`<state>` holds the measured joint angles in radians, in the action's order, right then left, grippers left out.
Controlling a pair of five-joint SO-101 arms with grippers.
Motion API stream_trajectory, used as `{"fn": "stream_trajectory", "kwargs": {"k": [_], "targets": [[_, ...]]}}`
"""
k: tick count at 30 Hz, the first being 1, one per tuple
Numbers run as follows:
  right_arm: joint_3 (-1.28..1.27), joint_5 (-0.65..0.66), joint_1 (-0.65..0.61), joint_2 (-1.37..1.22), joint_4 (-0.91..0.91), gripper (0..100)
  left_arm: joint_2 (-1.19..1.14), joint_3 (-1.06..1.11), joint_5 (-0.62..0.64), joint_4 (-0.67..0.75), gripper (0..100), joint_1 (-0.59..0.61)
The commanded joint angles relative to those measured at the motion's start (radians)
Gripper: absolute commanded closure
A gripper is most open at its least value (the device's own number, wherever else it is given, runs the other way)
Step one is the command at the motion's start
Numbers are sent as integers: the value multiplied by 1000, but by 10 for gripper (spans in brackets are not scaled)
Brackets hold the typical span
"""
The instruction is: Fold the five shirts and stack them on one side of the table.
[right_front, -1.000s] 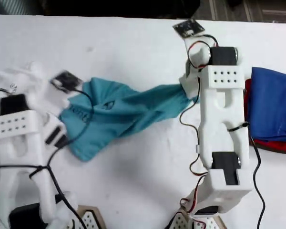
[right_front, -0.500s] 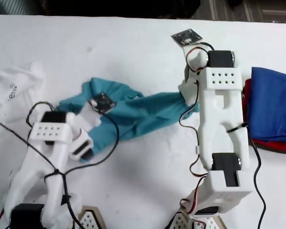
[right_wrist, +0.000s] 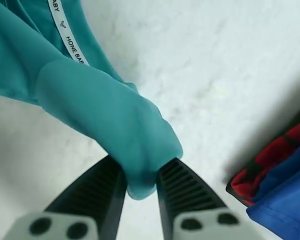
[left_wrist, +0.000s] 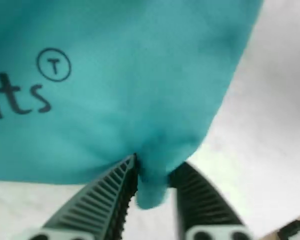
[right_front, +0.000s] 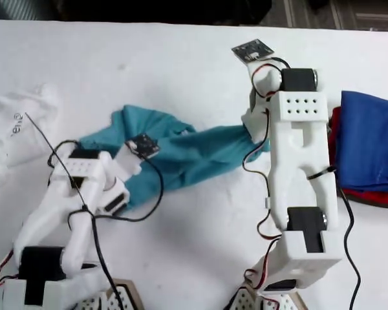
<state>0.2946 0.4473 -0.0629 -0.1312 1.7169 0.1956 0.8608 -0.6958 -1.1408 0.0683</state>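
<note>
A teal shirt (right_front: 181,152) lies stretched and crumpled across the middle of the table. My left gripper (left_wrist: 152,182) is shut on the teal shirt (left_wrist: 115,85) at its lower-left edge, seen in the high view at the left gripper (right_front: 116,194). My right gripper (right_wrist: 140,187) is shut on a bunched end of the teal shirt (right_wrist: 100,110), by the right gripper (right_front: 255,123) at the cloth's right end. A white shirt (right_front: 19,129) lies crumpled at the far left. A folded blue shirt (right_front: 372,145) rests on a red one (right_front: 368,194) at the right edge.
The white table (right_front: 181,64) has open room along the back and in the front middle. A small black board (right_front: 252,48) sticks out behind the right arm. The right arm's body runs down the table's right half, close to the folded stack (right_wrist: 277,180).
The left arm swung from the white shirt at the far left over to the teal shirt and closed on its lower-left edge, bunching the cloth. The right arm stayed put.
</note>
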Motion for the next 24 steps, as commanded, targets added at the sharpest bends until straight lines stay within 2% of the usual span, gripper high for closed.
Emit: {"fn": "stream_trajectory", "kwargs": {"k": [1,8,15,24], "targets": [[5,5,13,42,-5,978,2,-80,0,-66,980,-2],[12,6,47,51,-5,978,124,-394,0,-330,977,131],[141,6,15,165,-5,978,252,-629,0,-408,977,232],[506,6,7,265,-5,979,317,-947,8,-457,977,252]]}}
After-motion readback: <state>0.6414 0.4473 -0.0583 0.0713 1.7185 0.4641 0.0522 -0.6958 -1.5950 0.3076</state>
